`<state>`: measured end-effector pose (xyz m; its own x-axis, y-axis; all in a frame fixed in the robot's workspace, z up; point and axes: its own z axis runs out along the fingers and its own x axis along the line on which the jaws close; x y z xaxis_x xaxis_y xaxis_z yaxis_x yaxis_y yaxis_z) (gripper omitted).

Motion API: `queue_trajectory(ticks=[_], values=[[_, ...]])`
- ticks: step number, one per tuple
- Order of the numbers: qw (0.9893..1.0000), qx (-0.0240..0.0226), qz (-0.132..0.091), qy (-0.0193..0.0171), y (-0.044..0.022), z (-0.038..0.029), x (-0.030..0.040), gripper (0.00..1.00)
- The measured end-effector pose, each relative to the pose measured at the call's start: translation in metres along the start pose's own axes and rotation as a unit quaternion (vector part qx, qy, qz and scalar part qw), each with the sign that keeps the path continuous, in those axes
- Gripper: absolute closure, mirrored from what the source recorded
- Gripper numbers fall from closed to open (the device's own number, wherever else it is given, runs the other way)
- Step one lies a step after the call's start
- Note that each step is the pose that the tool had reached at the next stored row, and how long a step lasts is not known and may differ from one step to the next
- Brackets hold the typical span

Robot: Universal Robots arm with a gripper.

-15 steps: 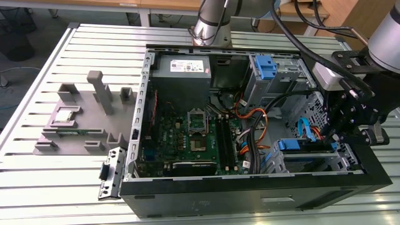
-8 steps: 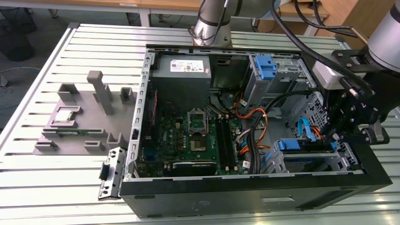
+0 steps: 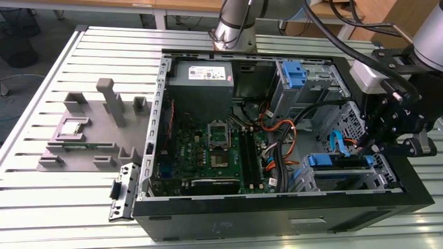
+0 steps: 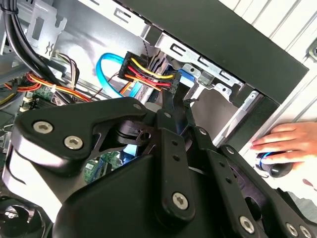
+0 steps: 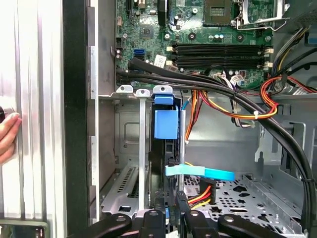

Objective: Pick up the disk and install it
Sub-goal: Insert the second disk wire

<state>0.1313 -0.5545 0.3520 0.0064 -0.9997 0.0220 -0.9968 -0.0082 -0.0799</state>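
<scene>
First wrist view: the disk (image 5: 165, 148) stands on edge in the drive cage (image 5: 129, 183) of the open computer case (image 3: 277, 218), blue carrier tab (image 5: 166, 124) uppermost, beside the motherboard (image 5: 218, 29). The gripper (image 5: 167, 210) hangs just over its near end, fingers (image 5: 159, 204) narrowly parted; whether they pinch it I cannot tell. Pressing should run straight along the cage rails, clear of the blue cable (image 5: 200, 172). A person's hand (image 5: 7, 136) rests on the counter (image 3: 69, 197) alongside.

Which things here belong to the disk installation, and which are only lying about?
Belongs to the job:
- disk, standing inside the case
- gripper, right at the disk
- computer case

Lying about:
- grey power-supply box
- grey stand on the table
- person's hand outside the case
</scene>
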Motion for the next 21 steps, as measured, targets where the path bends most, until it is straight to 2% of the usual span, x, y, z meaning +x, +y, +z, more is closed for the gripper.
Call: queue_trajectory(ticks=[1,2,4,5,7,11,15,21], values=[[1.0,0.0,0.0,-0.0003,-0.0001,-0.0001,0.0,0.77],[1.0,0.0,0.0,-0.0035,-0.0004,-0.0001,0.0001,0.77],[0.9998,0.0001,0.002,-0.0207,-0.0006,0.0,0.0003,0.77],[0.9997,0.0001,0.002,-0.0247,-0.0007,0.0,0.0006,0.77],[0.9996,-0.0005,0.002,-0.0277,-0.0022,0.0,0.0025,0.77],[0.9996,-0.0017,0.002,-0.0298,-0.0051,0.0005,0.007,0.77],[0.9993,-0.0017,0.003,-0.0383,-0.0051,0.0018,0.01,0.77],[0.998,-0.0016,0.005,-0.0627,-0.0047,0.0061,0.0127,0.77]])
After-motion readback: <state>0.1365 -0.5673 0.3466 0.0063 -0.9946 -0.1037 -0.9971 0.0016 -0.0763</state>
